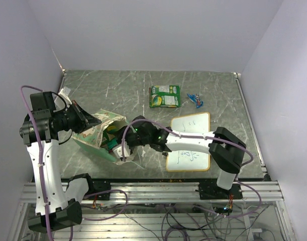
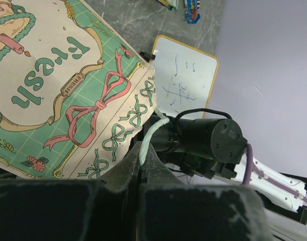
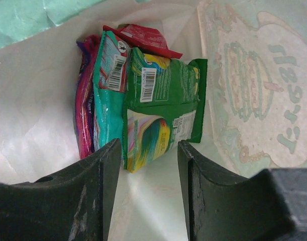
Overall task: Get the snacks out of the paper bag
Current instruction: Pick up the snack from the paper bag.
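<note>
Now, on your right gripper (image 3: 148, 150) the fingers stand partly apart, gripping nothing. The glossy green snack packet (image 3: 163, 95) has its lower end between their tips, inside the cream paper bag (image 3: 42, 100). The right forearm reaches low into the bag mouth. Your left gripper (image 2: 141, 153) pinches the pale string handle (image 2: 150, 133).

A dark grey-green counter (image 1: 118, 90), veined in white, filled the middle of the top view. Plain pale lilac walls closed it in: the back wall (image 1: 153, 30) at 12 o'clock, the left wall (image 1: 12, 50) at 9, the right wall (image 1: 289, 75) at 3. At 6 o'clock a slotted aluminium frame (image 1: 143, 187) ran along the counter's near edge. The light was soft and even.
</note>
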